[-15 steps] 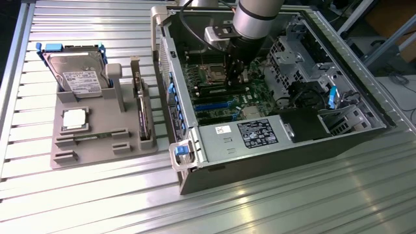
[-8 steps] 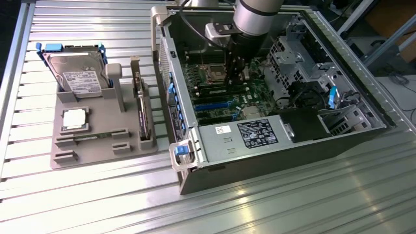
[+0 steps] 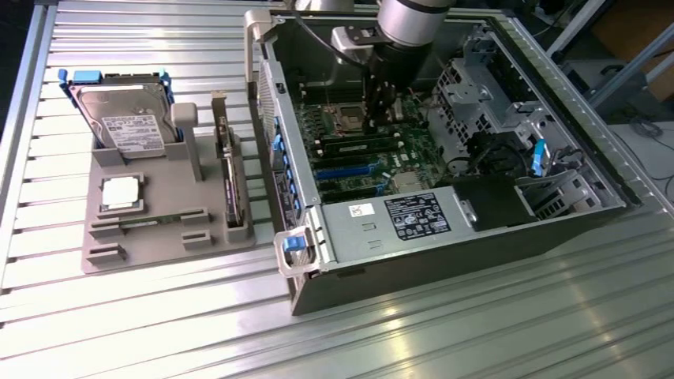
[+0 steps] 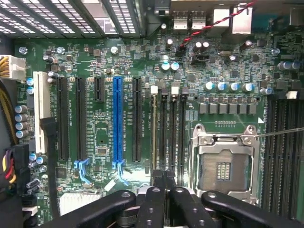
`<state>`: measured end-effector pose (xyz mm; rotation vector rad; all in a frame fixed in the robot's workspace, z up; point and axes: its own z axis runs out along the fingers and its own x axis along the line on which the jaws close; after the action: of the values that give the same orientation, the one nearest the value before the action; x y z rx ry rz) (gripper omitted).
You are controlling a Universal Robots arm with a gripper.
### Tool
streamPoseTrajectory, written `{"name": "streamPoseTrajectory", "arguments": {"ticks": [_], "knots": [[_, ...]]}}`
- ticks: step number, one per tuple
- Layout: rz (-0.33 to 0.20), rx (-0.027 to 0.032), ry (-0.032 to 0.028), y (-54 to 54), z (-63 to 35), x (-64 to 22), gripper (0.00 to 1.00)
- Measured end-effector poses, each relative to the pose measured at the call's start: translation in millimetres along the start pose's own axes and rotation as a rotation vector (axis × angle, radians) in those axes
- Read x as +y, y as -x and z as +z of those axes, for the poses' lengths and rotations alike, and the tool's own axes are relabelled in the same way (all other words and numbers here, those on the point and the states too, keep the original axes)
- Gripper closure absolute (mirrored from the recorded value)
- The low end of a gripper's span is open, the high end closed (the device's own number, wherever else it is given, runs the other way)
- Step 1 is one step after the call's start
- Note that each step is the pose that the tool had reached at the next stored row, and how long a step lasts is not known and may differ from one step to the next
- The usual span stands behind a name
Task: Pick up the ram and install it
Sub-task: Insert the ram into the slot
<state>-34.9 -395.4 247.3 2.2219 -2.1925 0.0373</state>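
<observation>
Computer case [image 3: 443, 237]: I see it lying open on the slatted table [image 3: 158, 332], and my arm [image 3: 413, 24] reaches down into it, so the fingers are inside its walls.
Grey fixture tray [image 3: 158, 237]: I see it well apart from the fingers, outside the case toward the exterior view's left, carrying a hard drive [image 3: 129, 126], a square silver processor chip [image 3: 121, 192] and an upright expansion card [image 3: 230, 178].
Motherboard [image 4: 95, 133]: it spreads under the fingers, with the blue slot [image 4: 118, 118] and the black expansion slots off to one side of them.
Processor socket [image 4: 224, 166]: just beside the fingers, empty under its metal frame.
Gripper [image 4: 165, 183]: I read the two black fingers [image 4: 154, 199] as pressed together, nothing clamped between them that I can see.
Ram [image 4: 154, 130]: I see it as a thin stick on edge in the first of the memory slots [image 4: 173, 128], running straight ahead of the fingertips and almost meeting them, a little to the left of their seam.
</observation>
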Motion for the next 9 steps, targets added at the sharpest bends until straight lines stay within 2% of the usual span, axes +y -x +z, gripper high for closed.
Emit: {"name": "streamPoseTrajectory", "arguments": {"ticks": [1,2,3,4,5,9], "knots": [[0.000,0.0000,0.0014,-0.2,0.1,-4.8,0.89],[0.000,-0.0002,0.0046,-0.5,0.3,-13.3,0.89],[0.000,-0.0001,0.0064,-0.6,0.3,-16.6,0.89],[0.000,-0.0001,0.0108,-0.8,0.5,-26.0,0.89],[0.000,0.0000,0.0164,-1.0,0.5,-38.9,0.89],[-0.001,-0.0004,0.0296,-1.4,0.7,-70.0,0.89]]}}
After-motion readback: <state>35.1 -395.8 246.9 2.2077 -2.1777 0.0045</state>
